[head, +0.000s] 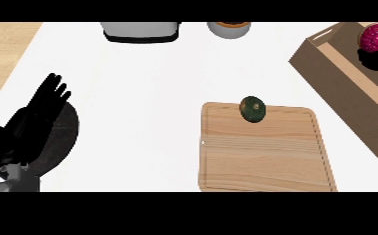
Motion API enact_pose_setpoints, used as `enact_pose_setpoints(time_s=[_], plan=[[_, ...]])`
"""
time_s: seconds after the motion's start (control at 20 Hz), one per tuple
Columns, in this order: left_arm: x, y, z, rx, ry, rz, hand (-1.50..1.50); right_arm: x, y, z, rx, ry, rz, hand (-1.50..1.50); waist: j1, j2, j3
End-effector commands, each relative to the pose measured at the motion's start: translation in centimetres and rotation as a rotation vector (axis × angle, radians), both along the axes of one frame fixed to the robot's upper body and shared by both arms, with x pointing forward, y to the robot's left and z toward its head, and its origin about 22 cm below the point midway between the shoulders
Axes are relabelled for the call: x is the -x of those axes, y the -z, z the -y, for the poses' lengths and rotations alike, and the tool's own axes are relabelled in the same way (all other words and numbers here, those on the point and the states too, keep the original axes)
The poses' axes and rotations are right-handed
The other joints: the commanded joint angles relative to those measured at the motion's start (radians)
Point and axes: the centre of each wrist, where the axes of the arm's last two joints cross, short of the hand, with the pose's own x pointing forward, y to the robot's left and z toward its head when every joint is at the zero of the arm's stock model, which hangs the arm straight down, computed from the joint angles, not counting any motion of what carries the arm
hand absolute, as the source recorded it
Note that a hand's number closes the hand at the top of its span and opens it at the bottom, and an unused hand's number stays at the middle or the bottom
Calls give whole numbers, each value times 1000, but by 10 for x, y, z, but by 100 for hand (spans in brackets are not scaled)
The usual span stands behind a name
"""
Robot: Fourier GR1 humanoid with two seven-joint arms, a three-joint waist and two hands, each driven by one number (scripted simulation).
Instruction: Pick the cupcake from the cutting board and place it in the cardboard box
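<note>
The cupcake point(370, 39), pink-topped, is held by my right hand over the cardboard box point(332, 64) at the right edge, partly cut off by the frame. The wooden cutting board point(266, 154) lies at the lower middle right. On its far edge rests a dark green, avocado-like object point(252, 109). My left hand point(43, 110) shows at the left edge, open with fingers up, resting far from the board. My right hand's black fingers show at the right edge.
A grey appliance point(140, 30) stands at the back edge, with a grey cup point(229, 29) to its right. The white counter point(140, 104) spreads between my left hand and the board. A wooden surface point(16, 44) borders the far left.
</note>
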Motion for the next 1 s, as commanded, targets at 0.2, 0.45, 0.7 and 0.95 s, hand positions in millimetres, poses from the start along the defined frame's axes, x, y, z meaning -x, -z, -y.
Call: enact_pose_setpoints(time_s=[0.2, 0.45, 0.7, 0.95], plan=[[-12, -2, -17, -6, 2, -5, 0, -17, 47, 45, -24, -12, -22, 150, 0, 1, 0], [3, 2, -10, -14, 39, 5, 0, -40, 81, 61, -90, -11, -104, 150, 20, 5, 1], [-8, -3, 9, -7, 18, 0, 0, -37, 111, 71, -234, 110, -261, -150, 11, 4, 1], [0, -7, -6, 6, 11, 4, 0, -34, 128, 83, -268, -9, -261, -150, 8, 1, 1]])
